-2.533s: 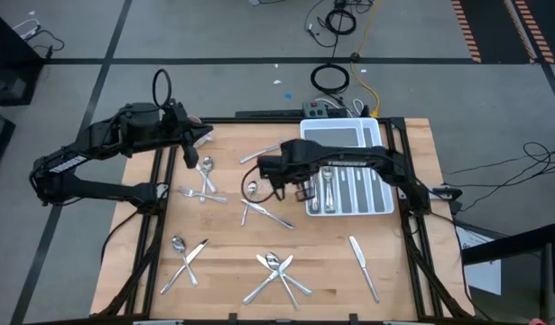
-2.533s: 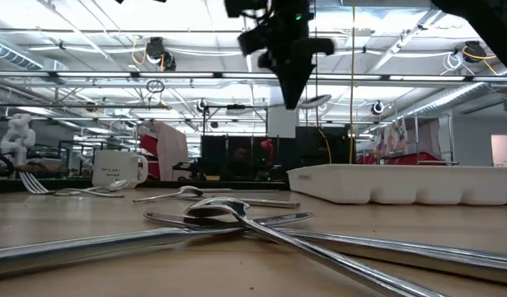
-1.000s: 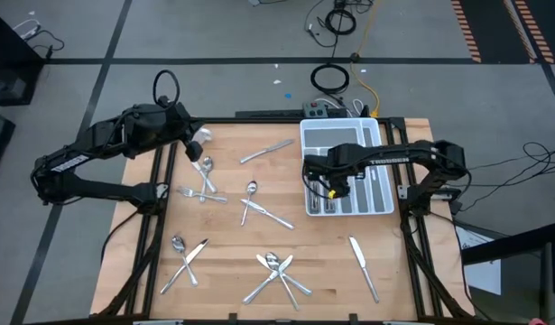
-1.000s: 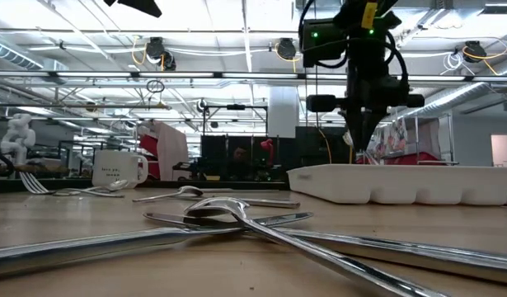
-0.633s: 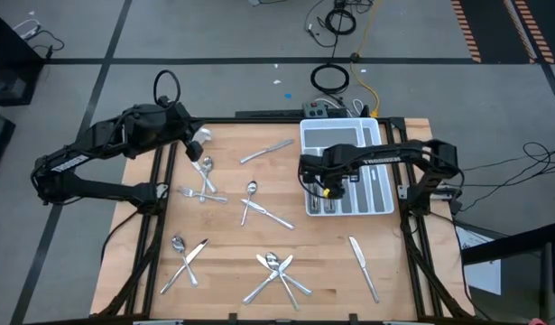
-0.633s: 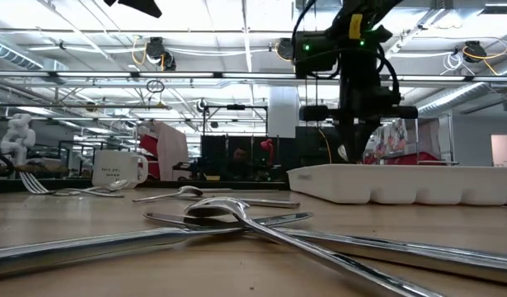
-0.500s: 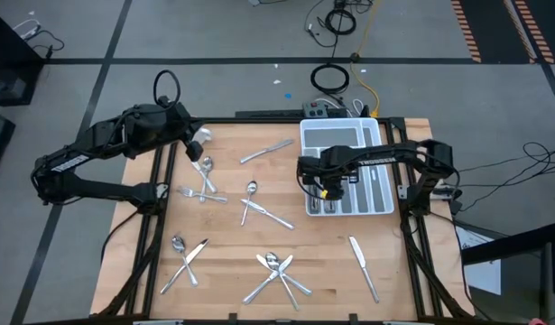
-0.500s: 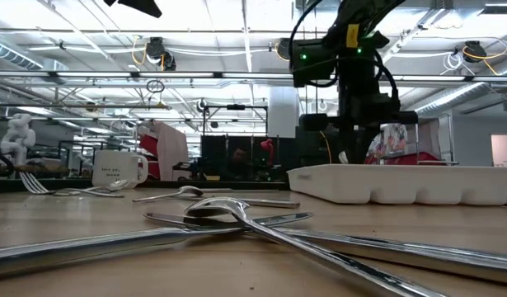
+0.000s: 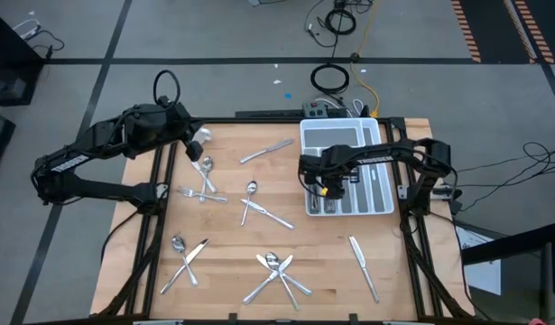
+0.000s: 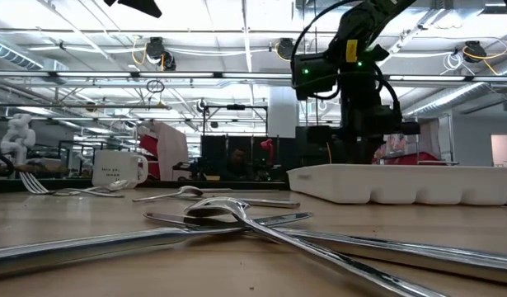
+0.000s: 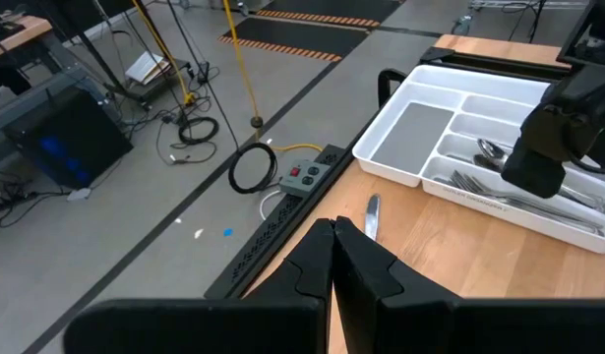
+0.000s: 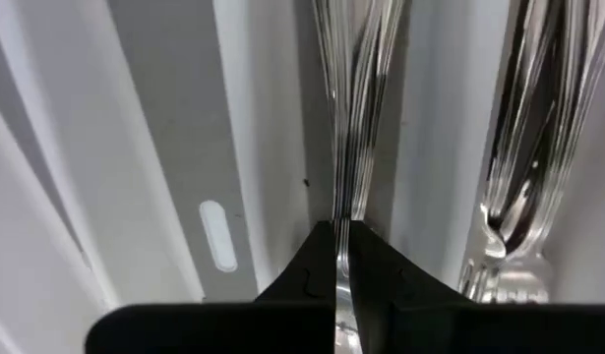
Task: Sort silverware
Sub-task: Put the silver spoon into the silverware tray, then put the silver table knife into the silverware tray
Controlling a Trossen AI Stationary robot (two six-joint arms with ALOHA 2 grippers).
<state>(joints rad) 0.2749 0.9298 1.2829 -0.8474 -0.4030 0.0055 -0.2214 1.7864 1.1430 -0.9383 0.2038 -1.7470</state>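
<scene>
Your count from the high view: one white divided tray (image 9: 345, 135), one white mug (image 9: 198, 147), and loose silverware on the wooden table (image 9: 232, 235) in roughly six spots — a knife (image 9: 266, 151) near the tray, a cluster (image 9: 203, 179) by the mug, a spoon-and-knife cross (image 9: 255, 204) mid-table, a crossed pair (image 9: 184, 257) at front left, a pile (image 9: 279, 273) at front centre, a lone knife (image 9: 362, 263) at front right. I can't give you an exact piece count.

Your right gripper (image 9: 324, 190) is down in the tray's second long slot from the left. In its wrist view the fingers pinch a slim shiny handle (image 12: 340, 285) — it runs straight out between the tips, in line with the spoons (image 12: 353, 88) already lying there. A second bundle (image 12: 523, 147) fills the neighbouring slot.

Your left gripper (image 9: 190, 150) hangs by the mug, fingers pressed together on nothing.

Tray is smooth white plastic; the cutlery is polished metal.
</scene>
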